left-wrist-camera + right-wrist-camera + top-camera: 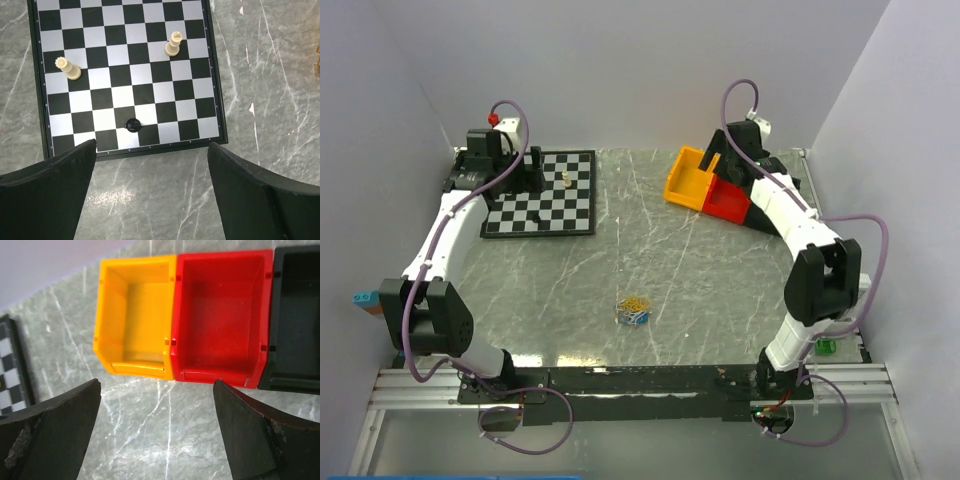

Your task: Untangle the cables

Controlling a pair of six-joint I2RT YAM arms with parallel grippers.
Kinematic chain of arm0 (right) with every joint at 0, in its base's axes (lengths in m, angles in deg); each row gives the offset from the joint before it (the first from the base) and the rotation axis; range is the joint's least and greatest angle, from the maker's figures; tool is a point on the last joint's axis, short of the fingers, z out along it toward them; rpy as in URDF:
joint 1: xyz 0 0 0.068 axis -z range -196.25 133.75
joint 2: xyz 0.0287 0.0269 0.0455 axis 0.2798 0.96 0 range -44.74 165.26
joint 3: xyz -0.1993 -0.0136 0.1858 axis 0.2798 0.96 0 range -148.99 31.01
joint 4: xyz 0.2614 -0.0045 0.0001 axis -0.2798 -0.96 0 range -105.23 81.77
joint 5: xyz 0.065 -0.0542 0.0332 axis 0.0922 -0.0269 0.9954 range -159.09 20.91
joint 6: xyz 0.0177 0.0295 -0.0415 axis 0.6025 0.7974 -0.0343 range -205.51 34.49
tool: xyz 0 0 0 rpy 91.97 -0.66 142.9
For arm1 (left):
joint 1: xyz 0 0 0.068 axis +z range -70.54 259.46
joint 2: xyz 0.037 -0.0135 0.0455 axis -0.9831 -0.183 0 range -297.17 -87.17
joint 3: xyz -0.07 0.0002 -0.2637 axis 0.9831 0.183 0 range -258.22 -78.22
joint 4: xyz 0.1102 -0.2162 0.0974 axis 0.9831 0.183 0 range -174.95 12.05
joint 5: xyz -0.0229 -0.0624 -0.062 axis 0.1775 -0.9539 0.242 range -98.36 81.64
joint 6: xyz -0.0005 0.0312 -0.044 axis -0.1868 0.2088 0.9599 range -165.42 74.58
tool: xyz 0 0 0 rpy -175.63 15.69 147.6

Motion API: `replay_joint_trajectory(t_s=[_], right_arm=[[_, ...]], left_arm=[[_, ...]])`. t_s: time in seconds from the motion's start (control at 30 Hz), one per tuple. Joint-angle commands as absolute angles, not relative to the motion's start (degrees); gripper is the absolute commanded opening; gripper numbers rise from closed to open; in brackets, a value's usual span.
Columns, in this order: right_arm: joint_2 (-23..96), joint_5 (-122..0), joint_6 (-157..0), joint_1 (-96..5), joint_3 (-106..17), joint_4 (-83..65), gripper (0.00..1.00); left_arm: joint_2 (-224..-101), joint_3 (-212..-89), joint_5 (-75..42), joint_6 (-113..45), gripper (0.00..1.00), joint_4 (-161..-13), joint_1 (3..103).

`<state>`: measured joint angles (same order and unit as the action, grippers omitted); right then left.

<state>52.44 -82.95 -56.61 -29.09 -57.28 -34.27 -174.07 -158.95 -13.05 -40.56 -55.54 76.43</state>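
The cables lie as a small tangle of thin yellow, white and blue strands on the grey marble table, near the front middle; only the top view shows them. My left gripper hangs far from them at the back left, over the chessboard's near edge. In its wrist view the left gripper is open, with bare table between its fingers. My right gripper is at the back right by the bins. Its wrist view shows the right gripper open and holding nothing.
A chessboard at the back left carries two cream pieces and a black piece. Yellow, red and black bins stand side by side at the back right. White walls enclose the table.
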Motion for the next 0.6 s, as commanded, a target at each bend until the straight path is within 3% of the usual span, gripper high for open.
replay_joint_trajectory(t_s=[0.0, 0.07, 0.2, 0.57], right_arm=[[57.0, -81.7, -54.5, -27.5, -63.2, -35.4, 1.0], [61.9, -82.5, -55.5, -27.2, -69.4, -38.7, 1.0], [72.7, -89.1, -54.1, -27.2, -82.6, -48.6, 1.0], [80.1, -86.8, -52.4, -27.2, -83.0, -42.5, 0.91]], left_arm=[[-175.6, -161.5, -15.7, -40.0, 0.97, -56.1, 76.5], [-177.1, -162.5, -18.2, -40.6, 0.97, -54.5, 76.5], [-177.7, -161.2, -12.4, -41.1, 0.97, -55.2, 74.6], [-181.9, -163.5, -17.9, -41.5, 0.97, -50.2, 74.4]])
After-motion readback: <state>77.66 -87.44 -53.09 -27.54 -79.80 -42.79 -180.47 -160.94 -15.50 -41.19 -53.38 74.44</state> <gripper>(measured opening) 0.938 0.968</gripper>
